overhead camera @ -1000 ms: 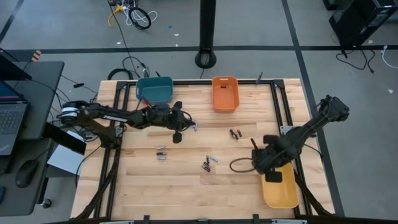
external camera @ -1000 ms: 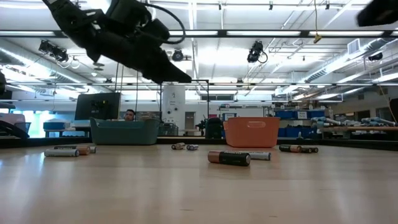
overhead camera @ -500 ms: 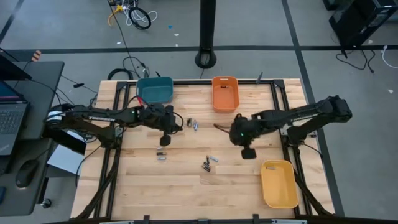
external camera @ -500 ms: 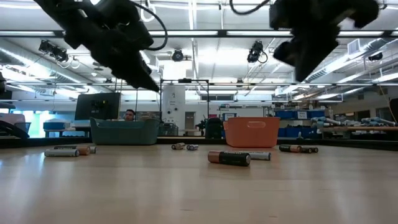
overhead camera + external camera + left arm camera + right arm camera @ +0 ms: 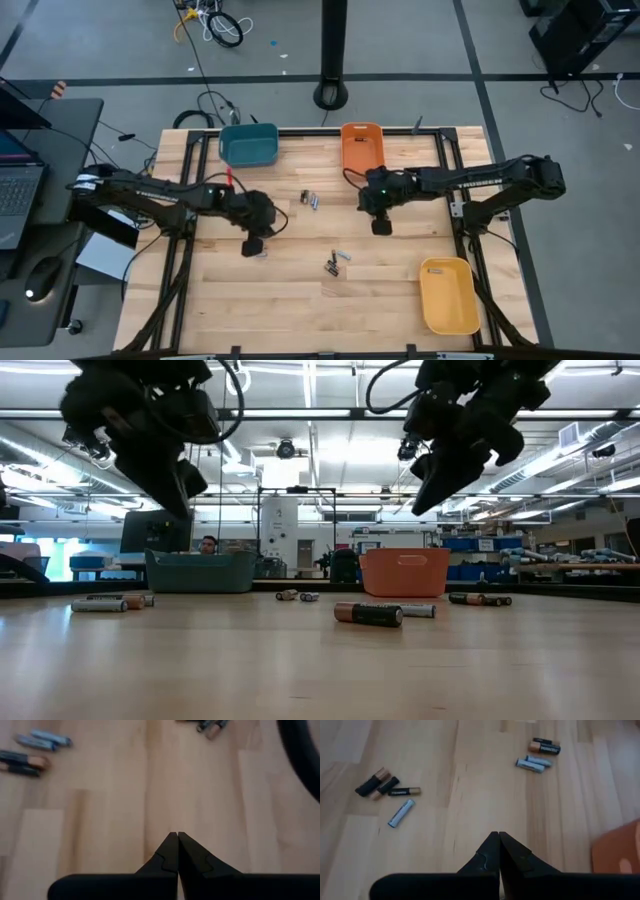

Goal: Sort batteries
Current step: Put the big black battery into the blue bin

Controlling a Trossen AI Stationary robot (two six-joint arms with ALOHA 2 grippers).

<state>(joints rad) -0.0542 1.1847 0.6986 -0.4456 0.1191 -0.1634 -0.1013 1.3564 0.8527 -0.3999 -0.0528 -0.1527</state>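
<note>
Table (image 5: pixel 300 300): pale wooden planks in a dark frame.

Bins, three: one teal bin (image 5: pixel 249 144) at the far edge toward the left; one orange bin (image 5: pixel 362 150) at the far edge near the middle; one yellow bin (image 5: pixel 448 296) by the near right corner. A silvery battery can be made out in the yellow one.

Batteries (image 5: pixel 336 262), loose on the table top, none in a gripper. The high view shows a small cluster of about four at the table's middle, toward the near side, and a group of four farther back, between the two grippers. The right wrist view counts four in one group (image 5: pixel 390 792) and four in another (image 5: pixel 540 754), a mix of dark copper-ended cells and silvery ones. The low view shows more lying near the left edge (image 5: pixel 108 602) and toward the right side (image 5: pixel 480 599). The full count cannot be fixed.

Left gripper (image 5: pixel 253 245): arm stretched in from the left edge, gripper raised above the left half of the table, fingers (image 5: pixel 167 854) pressed together on nothing.

Right gripper (image 5: pixel 381 226): arm reaching in from the right edge, gripper aloft just in front of the orange bin, fingers (image 5: pixel 489 851) likewise pressed together and empty.
</note>
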